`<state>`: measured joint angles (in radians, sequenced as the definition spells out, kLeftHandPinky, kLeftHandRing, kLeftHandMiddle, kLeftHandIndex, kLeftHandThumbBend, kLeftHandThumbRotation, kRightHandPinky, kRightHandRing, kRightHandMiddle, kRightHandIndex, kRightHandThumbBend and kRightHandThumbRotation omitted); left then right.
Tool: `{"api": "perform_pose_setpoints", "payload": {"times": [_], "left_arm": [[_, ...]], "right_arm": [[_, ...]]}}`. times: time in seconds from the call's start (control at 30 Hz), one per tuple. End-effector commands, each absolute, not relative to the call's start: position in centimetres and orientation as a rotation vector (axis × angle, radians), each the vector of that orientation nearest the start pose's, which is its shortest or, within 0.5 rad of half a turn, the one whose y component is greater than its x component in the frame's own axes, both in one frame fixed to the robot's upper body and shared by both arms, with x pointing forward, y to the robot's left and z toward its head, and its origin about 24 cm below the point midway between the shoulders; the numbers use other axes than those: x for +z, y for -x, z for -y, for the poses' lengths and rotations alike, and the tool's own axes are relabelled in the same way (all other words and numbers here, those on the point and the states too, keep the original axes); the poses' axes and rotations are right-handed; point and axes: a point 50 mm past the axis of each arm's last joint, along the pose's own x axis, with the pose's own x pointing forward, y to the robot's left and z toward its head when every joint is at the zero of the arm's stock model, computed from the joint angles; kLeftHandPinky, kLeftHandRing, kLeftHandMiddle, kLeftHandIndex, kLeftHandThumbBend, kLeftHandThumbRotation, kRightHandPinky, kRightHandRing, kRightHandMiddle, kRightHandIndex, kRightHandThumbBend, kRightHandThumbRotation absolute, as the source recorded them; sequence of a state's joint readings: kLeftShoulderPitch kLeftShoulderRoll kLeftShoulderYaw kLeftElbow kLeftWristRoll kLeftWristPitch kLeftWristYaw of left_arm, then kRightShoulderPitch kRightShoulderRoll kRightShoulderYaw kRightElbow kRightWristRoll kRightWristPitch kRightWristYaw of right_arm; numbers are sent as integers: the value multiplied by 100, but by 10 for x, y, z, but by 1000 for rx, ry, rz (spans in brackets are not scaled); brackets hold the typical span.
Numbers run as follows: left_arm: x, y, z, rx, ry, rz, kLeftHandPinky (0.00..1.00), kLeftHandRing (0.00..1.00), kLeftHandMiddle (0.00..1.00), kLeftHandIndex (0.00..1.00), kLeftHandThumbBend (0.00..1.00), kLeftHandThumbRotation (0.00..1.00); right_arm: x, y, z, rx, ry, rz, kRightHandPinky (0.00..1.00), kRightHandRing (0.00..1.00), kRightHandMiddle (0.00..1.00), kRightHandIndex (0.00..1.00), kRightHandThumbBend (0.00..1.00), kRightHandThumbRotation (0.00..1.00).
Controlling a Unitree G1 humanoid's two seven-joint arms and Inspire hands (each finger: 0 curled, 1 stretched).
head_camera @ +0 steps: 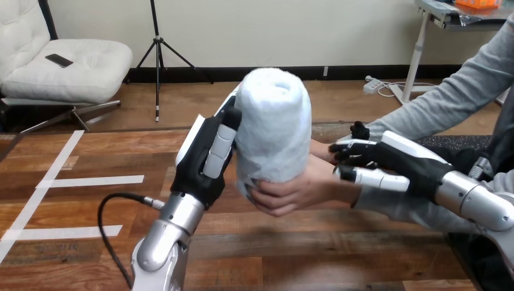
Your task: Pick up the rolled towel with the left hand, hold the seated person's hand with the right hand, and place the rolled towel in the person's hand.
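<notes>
The rolled white towel stands upright above the table's middle. My left hand is open against its left side, with the thumb laid up the roll. The person's hand comes in from the right and cups the towel's lower end, its fingers curled under the roll. My right hand reaches in from the right, and its fingers are open next to the person's hand at the wrist. Both my left hand and the person's hand are on the towel.
The wooden table carries strips of white tape at the left. A black cable loops beside my left forearm. The person's grey-sleeved arm slopes in from the upper right.
</notes>
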<state>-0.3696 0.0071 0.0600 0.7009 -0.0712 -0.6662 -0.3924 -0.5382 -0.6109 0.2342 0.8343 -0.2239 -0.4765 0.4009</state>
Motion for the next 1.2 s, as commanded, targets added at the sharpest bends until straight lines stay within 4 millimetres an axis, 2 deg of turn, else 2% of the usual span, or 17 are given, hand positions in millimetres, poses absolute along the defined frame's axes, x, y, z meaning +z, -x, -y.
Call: {"api": "perform_pose_setpoints", "payload": {"times": [0.0, 0.47, 0.9, 1.17], "left_arm": [[58, -297, -131, -369, -55, 409, 97, 95, 94, 93, 100, 100], [59, -273, -142, -310, -77, 427, 100, 96, 95, 93, 100, 99], [60, -253, -155, -277, -105, 458, 100, 98, 97, 95, 100, 100], [60, -237, -160, -244, -49, 439, 100, 97, 96, 96, 98, 98]], "right_arm": [[79, -334, 233, 501, 811, 22, 79, 88, 91, 91, 100, 100], [85, -322, 231, 441, 655, 115, 86, 92, 94, 94, 100, 100], [85, -306, 223, 374, 518, 223, 87, 92, 94, 93, 100, 100], [88, -293, 214, 350, 424, 287, 89, 93, 94, 94, 100, 100]]}}
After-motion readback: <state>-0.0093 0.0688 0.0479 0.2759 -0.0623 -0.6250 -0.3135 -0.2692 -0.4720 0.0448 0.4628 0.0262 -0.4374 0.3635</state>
